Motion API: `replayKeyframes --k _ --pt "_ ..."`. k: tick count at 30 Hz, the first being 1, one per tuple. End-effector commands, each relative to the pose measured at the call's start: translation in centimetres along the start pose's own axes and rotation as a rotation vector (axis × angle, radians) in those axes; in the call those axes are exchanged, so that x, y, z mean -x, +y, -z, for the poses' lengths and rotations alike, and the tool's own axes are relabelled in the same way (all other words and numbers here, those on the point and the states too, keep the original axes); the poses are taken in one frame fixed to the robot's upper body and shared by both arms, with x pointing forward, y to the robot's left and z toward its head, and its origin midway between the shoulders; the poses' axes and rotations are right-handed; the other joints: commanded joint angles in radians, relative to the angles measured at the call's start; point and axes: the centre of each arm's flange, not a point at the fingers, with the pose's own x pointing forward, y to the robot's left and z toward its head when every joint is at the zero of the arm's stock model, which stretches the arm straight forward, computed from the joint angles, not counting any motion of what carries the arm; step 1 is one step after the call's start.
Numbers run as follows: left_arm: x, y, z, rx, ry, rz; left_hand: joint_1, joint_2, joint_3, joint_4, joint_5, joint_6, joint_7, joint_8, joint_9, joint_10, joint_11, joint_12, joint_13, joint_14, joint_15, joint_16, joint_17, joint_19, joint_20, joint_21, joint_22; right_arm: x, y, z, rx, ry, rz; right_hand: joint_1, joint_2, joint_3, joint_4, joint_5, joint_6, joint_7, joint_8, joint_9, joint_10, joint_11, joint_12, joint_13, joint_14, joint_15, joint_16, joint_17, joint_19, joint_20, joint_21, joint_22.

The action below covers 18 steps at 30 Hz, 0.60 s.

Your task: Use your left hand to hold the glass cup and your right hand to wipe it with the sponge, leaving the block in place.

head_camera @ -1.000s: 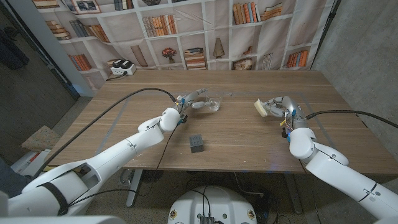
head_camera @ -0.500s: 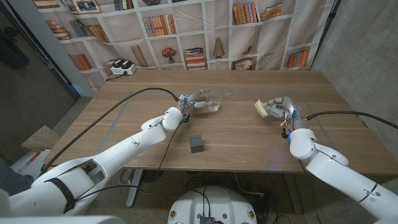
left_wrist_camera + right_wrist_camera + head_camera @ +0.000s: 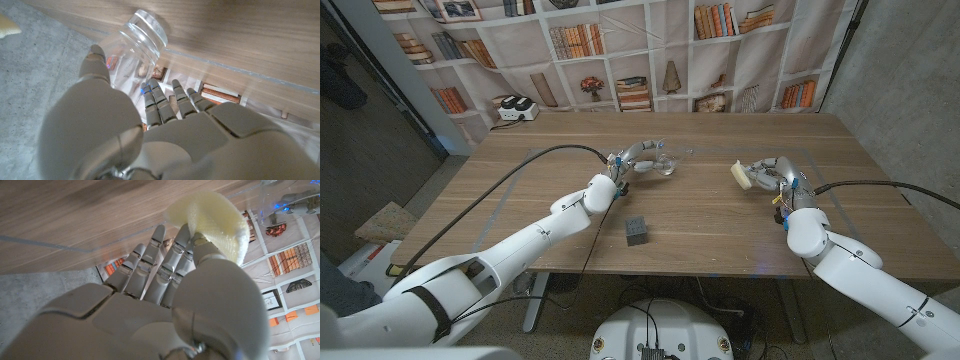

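My left hand [image 3: 638,157] is closing around the clear glass cup [image 3: 663,164] at the table's middle back. In the left wrist view the cup [image 3: 143,36] sits tilted between the thumb and fingers [image 3: 170,100], one end pointing at the wood. Whether it touches the table I cannot tell. My right hand [image 3: 772,173] holds the pale yellow sponge [image 3: 744,174] a little to the cup's right, apart from it. The sponge [image 3: 216,216] is pinched at the fingertips of that hand [image 3: 170,285]. The small grey block [image 3: 637,230] stands on the table nearer to me, untouched.
The wooden table [image 3: 520,200] has a bookshelf-print backdrop behind it. A white box with black parts [image 3: 516,109] sits at the back left corner. Black cables run along both arms over the table.
My left hand has begun to close around the glass cup, which has stayed in place. The right hand with the sponge has hardly moved. The block stays put.
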Motion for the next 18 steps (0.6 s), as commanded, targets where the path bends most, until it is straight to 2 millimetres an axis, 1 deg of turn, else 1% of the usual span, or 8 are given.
replayKeyframes --k 1,4,11,14,16,18 --pt "0.42 0.52 0.31 0.113 -0.018 -0.106 0.062 0.033 0.023 -0.003 -0.013 0.100 -0.016 0.034 0.005 0.072 -0.007 0.006 0.007 0.040 -0.124 0.004 -0.001 0.023 -0.030 0.007 0.001 -0.15 -0.04 0.20 -0.004 -0.002 0.002 0.001 0.009 -0.001 0.000 0.003 0.033 -0.027 0.008 0.002 0.008 0.002 0.002 0.005 0.007 -0.088 -0.001 0.003 0.009 -0.031 -0.006 0.001" --pt "0.36 0.58 0.38 0.116 -0.016 -0.103 0.073 0.038 0.026 -0.002 -0.020 0.118 -0.019 0.038 0.005 0.087 -0.006 0.003 0.008 0.048 -0.124 0.002 -0.001 0.027 -0.031 0.007 0.001 -0.21 -0.06 0.15 -0.005 -0.001 0.005 0.002 0.010 -0.001 0.000 0.003 0.032 -0.027 0.008 0.002 0.009 0.002 0.002 0.006 0.007 -0.088 -0.002 0.003 0.009 -0.030 -0.006 0.001" --pt "0.35 0.46 0.63 0.157 -0.009 -0.114 0.071 0.037 0.023 0.005 -0.030 0.130 -0.015 0.039 0.005 0.094 -0.002 -0.004 0.009 0.062 -0.127 0.004 0.000 0.032 -0.030 0.007 0.001 -0.36 0.03 0.07 -0.004 -0.005 0.000 0.001 0.010 -0.001 0.000 0.002 0.032 -0.027 0.007 0.002 0.008 0.002 0.002 0.007 0.006 -0.087 -0.003 0.002 0.009 -0.030 -0.007 0.001" --pt "0.41 0.54 0.61 0.186 -0.011 -0.123 0.080 0.040 0.025 0.008 -0.040 0.152 -0.014 0.043 0.005 0.135 0.001 0.000 0.010 0.087 -0.127 0.007 0.000 0.040 -0.027 0.008 0.001 -0.37 0.02 -0.02 -0.005 -0.007 0.002 0.001 0.010 -0.001 0.000 0.002 0.031 -0.027 0.007 0.002 0.008 0.002 0.001 0.007 0.006 -0.088 -0.003 0.003 0.009 -0.030 -0.007 0.001" --pt "0.47 0.68 0.49 0.203 -0.017 -0.130 0.089 0.044 0.027 0.008 -0.047 0.175 -0.013 0.048 0.005 0.154 0.000 -0.002 0.010 0.111 -0.135 0.011 -0.001 0.051 -0.028 0.010 0.001 -0.35 0.00 -0.10 -0.007 -0.011 0.003 0.002 0.010 -0.001 0.000 0.002 0.031 -0.027 0.006 0.002 0.007 0.002 0.000 0.007 0.006 -0.088 -0.004 0.003 0.009 -0.030 -0.007 0.001" --pt "0.53 0.86 0.32 0.219 -0.024 -0.137 0.096 0.044 0.029 0.007 -0.053 0.198 -0.015 0.055 0.004 0.172 0.000 -0.003 0.011 0.119 -0.136 0.009 -0.001 0.060 -0.030 0.012 0.001 -0.32 0.00 -0.20 -0.008 -0.016 0.002 0.001 0.010 -0.002 0.000 0.002 0.031 -0.027 0.006 0.002 0.007 0.002 0.000 0.007 0.007 -0.087 -0.003 0.003 0.009 -0.030 -0.007 0.001"
